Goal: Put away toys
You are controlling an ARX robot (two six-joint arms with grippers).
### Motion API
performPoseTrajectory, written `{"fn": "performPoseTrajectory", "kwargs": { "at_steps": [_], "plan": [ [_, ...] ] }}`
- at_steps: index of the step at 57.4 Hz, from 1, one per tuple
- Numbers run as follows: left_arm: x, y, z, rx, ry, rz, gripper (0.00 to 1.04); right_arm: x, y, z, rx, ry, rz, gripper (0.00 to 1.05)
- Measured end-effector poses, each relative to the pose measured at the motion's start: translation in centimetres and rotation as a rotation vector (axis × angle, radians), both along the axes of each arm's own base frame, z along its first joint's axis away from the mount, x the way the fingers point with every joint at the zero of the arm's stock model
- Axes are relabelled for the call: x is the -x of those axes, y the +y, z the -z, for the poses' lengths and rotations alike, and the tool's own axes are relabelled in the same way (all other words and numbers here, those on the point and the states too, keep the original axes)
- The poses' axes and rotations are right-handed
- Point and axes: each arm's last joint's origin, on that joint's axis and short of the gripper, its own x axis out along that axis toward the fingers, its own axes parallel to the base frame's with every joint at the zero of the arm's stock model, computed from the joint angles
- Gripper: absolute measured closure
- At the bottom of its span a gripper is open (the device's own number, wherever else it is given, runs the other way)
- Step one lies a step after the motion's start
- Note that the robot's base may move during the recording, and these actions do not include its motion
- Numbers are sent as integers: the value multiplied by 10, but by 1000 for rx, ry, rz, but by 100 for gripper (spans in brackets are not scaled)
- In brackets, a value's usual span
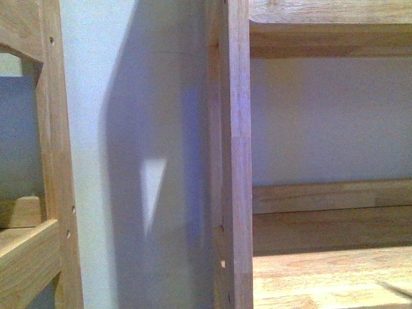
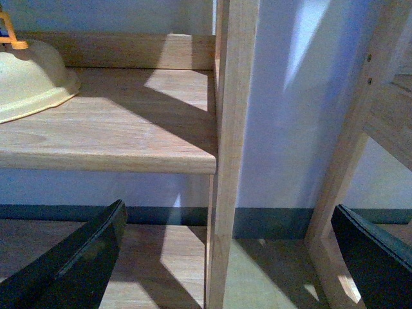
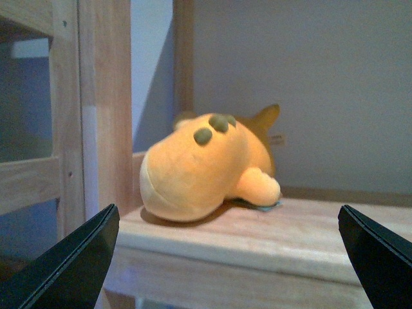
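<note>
While the soft orange-yellow plush animal (image 3: 209, 167) lies on the pale wooden shelf (image 3: 309, 235), the right gripper (image 3: 228, 257), spread wide and empty, should back straight off without brushing it.

Sunlit wooden shelving (image 1: 235, 154) against pale wall (image 1: 322, 122)

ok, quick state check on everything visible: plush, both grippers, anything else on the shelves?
plush toy: lying on its side on a wooden shelf, not held
right gripper: open, empty, facing the plush, apart from it
left gripper: open, empty, facing a shelf post
cream bowl-shaped object: resting on a shelf board, only partly in view
</note>
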Motion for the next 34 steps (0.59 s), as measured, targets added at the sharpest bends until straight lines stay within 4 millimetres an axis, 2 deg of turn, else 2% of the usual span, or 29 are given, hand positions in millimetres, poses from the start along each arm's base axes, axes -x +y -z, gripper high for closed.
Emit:
{"fn": "performPoseTrajectory", "kwargs": {
  "at_steps": [16,20,23,28,34],
  "plan": [
    [0,0,0,0,0,0,6,4,4,72,-25,132,51,1],
    [0,0,0,0,0,0,6,3,7,86,-40,250,99,9],
    [0,0,0,0,0,0,6,2,10,112,-38,366,124,18],
    [0,0,0,0,0,0,6,0,13,144,-25,443,124,30],
    [0,0,0,0,0,0,6,0,16,171,-14,470,130,45]
  ]
}}
